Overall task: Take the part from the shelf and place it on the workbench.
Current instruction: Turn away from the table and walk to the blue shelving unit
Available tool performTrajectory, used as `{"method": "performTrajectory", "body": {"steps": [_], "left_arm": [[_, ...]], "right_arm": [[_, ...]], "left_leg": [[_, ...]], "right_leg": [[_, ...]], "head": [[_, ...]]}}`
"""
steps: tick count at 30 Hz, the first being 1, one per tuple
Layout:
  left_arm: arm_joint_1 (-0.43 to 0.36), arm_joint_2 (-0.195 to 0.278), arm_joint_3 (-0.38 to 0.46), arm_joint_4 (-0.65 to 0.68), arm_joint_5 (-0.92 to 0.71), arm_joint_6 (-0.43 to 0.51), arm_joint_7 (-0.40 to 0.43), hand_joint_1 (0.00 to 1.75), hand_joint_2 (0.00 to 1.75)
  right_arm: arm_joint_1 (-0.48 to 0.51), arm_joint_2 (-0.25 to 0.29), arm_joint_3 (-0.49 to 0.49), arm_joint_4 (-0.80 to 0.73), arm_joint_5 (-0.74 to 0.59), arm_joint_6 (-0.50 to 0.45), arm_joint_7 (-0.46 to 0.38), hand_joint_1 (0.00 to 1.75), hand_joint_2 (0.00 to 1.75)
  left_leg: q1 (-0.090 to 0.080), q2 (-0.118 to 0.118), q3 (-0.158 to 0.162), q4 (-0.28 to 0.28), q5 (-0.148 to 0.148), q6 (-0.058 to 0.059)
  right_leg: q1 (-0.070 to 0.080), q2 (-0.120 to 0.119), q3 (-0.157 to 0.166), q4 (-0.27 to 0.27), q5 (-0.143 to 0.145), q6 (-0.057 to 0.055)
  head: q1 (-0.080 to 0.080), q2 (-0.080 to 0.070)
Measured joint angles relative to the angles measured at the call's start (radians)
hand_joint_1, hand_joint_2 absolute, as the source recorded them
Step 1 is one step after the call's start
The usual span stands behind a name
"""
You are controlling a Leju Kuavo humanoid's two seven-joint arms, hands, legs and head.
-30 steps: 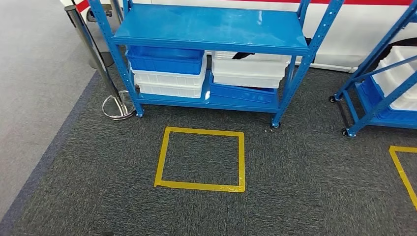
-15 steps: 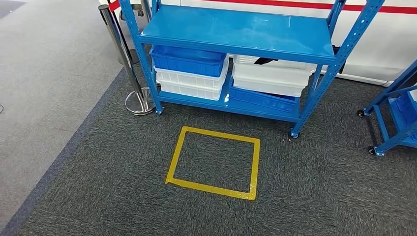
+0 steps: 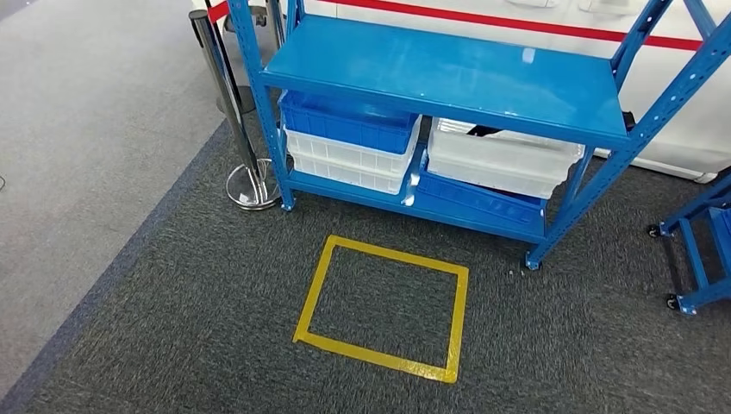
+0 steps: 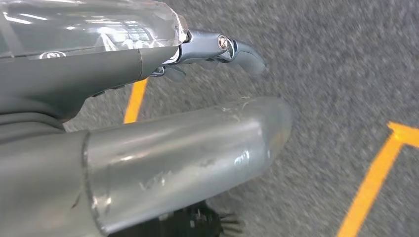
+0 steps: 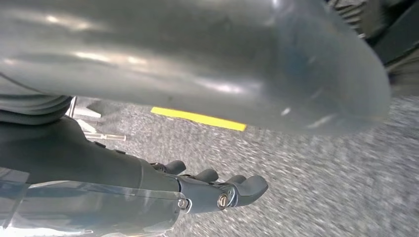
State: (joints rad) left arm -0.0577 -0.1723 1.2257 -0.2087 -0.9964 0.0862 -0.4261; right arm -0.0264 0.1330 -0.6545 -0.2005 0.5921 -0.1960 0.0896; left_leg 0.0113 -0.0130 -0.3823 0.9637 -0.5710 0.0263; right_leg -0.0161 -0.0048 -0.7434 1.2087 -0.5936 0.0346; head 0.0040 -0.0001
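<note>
Head view: the part itself I can't make out; a dark object lies in the upper white plastic bin on the blue steel shelf, possibly it. Yellow tape square on grey carpet, likely my standing mark. Left hand and right hand hang empty over the floor, fingers loosely extended, nothing to carry yet

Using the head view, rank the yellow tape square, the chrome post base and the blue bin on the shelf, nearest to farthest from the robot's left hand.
The left hand hangs low over the carpet, so:
1. Yellow tape square, on the floor just ahead.
2. Chrome post base, farther ahead on the left, beside the shelf leg.
3. Blue bin, on the lower shelf's left stack.
</note>
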Motion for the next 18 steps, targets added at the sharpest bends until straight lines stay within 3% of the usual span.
{"method": "performTrajectory", "body": {"steps": [2, 3, 4, 6, 7, 8, 9, 10, 11, 13, 14, 15, 18], "left_arm": [[0.004, -0.001, 0.002, 0.0, 0.0, 0.0, 0.002, 0.0, 0.0], [0.004, -0.002, 0.003, 0.0, -0.001, 0.0, 0.003, 0.0, 0.0], [0.003, -0.002, 0.003, 0.0, -0.001, 0.0, 0.003, 0.0, 0.0], [-0.008, -0.003, 0.004, 0.0, -0.001, 0.0, 0.004, 0.0, 0.0], [-0.014, -0.003, 0.004, 0.0, -0.001, 0.0, 0.003, 0.0, 0.0], [-0.02, -0.003, 0.004, 0.0, -0.002, 0.0, 0.003, 0.0, 0.0], [-0.023, -0.003, 0.004, 0.0, -0.002, 0.0, 0.004, 0.0, 0.0], [-0.023, -0.003, 0.004, 0.0, -0.002, 0.0, 0.004, 0.0, 0.0], [-0.021, -0.003, 0.004, 0.0, -0.002, 0.0, 0.004, 0.0, 0.0], [-0.012, -0.003, 0.004, 0.0, -0.002, 0.001, 0.005, 0.0, 0.0], [-0.008, -0.003, 0.004, 0.0, -0.002, 0.001, 0.005, 0.0, 0.0], [-0.004, -0.003, 0.004, 0.0, -0.002, 0.002, 0.006, 0.0, 0.0], [0.013, -0.001, 0.007, 0.0, -0.003, 0.009, 0.015, 0.0, 0.0]], "right_arm": [[0.01, -0.001, -0.003, 0.002, 0.0, 0.001, 0.0, 0.0, 0.0], [0.012, -0.001, -0.004, 0.002, 0.0, 0.001, -0.001, 0.0, 0.0], [0.012, -0.001, -0.005, 0.003, 0.0, 0.002, -0.002, 0.0, 0.0], [0.004, -0.001, -0.005, 0.002, 0.0, 0.002, -0.004, 0.0, 0.0], [0.001, -0.001, -0.006, 0.002, 0.001, 0.002, -0.006, 0.0, 0.0], [-0.002, -0.001, -0.006, 0.002, 0.001, 0.002, -0.007, 0.0, 0.0], [-0.005, -0.001, -0.006, 0.002, 0.001, 0.003, -0.008, 0.0, 0.0], [-0.006, -0.001, -0.006, 0.002, 0.001, 0.003, -0.009, 0.0, 0.0], [-0.008, -0.001, -0.006, 0.002, 0.001, 0.003, -0.009, 0.0, 0.0], [-0.006, -0.001, -0.007, 0.002, 0.001, 0.003, -0.009, 0.0, 0.0], [-0.004, -0.001, -0.007, 0.002, 0.001, 0.004, -0.009, 0.0, 0.0], [-0.002, -0.001, -0.007, 0.002, 0.001, 0.005, -0.009, 0.0, 0.0], [0.004, 0.003, -0.008, 0.006, 0.001, 0.007, -0.009, 0.0, 0.0]], "left_leg": [[-0.001, -0.004, 0.043, -0.003, -0.04, -0.008], [-0.002, -0.004, 0.063, -0.009, -0.06, -0.014], [-0.003, -0.005, 0.086, -0.015, -0.07, -0.022], [-0.001, -0.006, 0.098, 0.02, -0.05, -0.035], [0.0, -0.005, 0.075, 0.082, -0.02, -0.041], [0.0, -0.003, 0.029, 0.164, 0.004, -0.045], [0.001, 0.0, -0.028, 0.247, 0.009, -0.049], [0.002, 0.002, -0.086, 0.309, -0.011, -0.053], [0.002, 0.004, -0.141, 0.346, -0.056, -0.055], [0.002, 0.005, -0.231, 0.35, -0.152, -0.056], [0.002, 0.006, -0.267, 0.325, -0.168, -0.053], [0.0, 0.006, -0.297, 0.285, -0.139, -0.048], [-0.012, 0.005, -0.356, 0.13, 0.174, -0.022]], "right_leg": [[0.004, 0.0, -0.004, -0.11, 0.156, -0.011], [0.008, 0.0, 0.0, -0.139, 0.218, -0.019], [0.012, 0.001, 0.007, -0.152, 0.248, -0.027], [0.014, 0.005, 0.042, -0.149, 0.216, -0.044], [0.012, 0.005, 0.065, -0.155, 0.198, -0.053], [0.01, 0.005, 0.091, -0.162, 0.181, -0.06], [0.008, 0.006, 0.118, -0.169, 0.163, -0.065], [0.007, 0.006, 0.145, -0.175, 0.144, -0.069], [0.007, 0.009, 0.173, -0.181, 0.125, -0.071], [0.007, 0.017, 0.233, -0.191, 0.083, -0.069], [0.007, 0.019, 0.264, -0.195, 0.062, -0.068], [0.007, 0.02, 0.292, -0.198, 0.041, -0.066], [0.01, 0.028, 0.354, -0.196, -0.02, -0.051]], "head": [[0.003, 0.0], [0.002, 0.0], [0.001, 0.0], [-0.002, 0.0], [-0.003, 0.0], [-0.005, 0.0], [-0.009, 0.0], [-0.012, 0.0], [-0.015, 0.0], [-0.018, 0.0], [-0.018, 0.0], [-0.019, 0.0], [-0.021, 0.0]]}}
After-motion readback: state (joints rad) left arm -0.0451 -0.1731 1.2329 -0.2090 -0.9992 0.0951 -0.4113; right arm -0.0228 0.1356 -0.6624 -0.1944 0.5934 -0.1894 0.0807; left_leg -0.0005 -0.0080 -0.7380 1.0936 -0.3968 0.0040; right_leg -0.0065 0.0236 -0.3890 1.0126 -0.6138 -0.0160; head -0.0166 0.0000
